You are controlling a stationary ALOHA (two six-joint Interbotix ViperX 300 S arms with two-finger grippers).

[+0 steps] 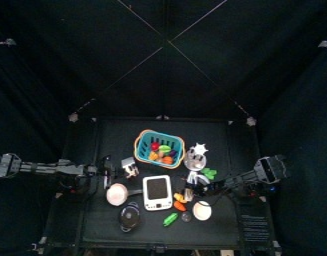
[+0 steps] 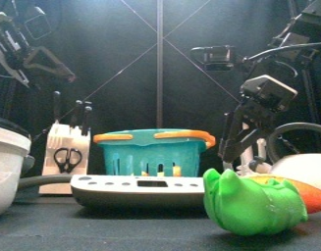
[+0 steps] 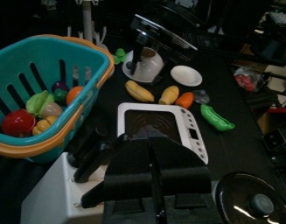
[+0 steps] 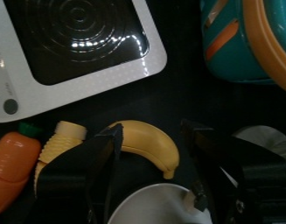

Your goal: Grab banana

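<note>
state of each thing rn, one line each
banana: lying on the table, between the right hand's open jaws, not gripped
right hand: open, straddling the banana
white cooktop: flat on the table
teal basket: upright, holding toy food
left hand: holding nothing

Two black jointed arms, each claw (image 4: 148, 166) with matte black jaws.

Black curtains (image 1: 72, 60) enclose small black table (image 1: 112, 135).

Beside the white cooktop (image 4: 75, 39) with its black top lie a plain yellow banana (image 4: 151, 144) and an orange carrot (image 4: 14, 171). The basket (image 3: 45, 87) beside the cooktop is teal with an orange rim. A green pea pod (image 3: 218, 120) lies just beyond the cooktop.
</note>
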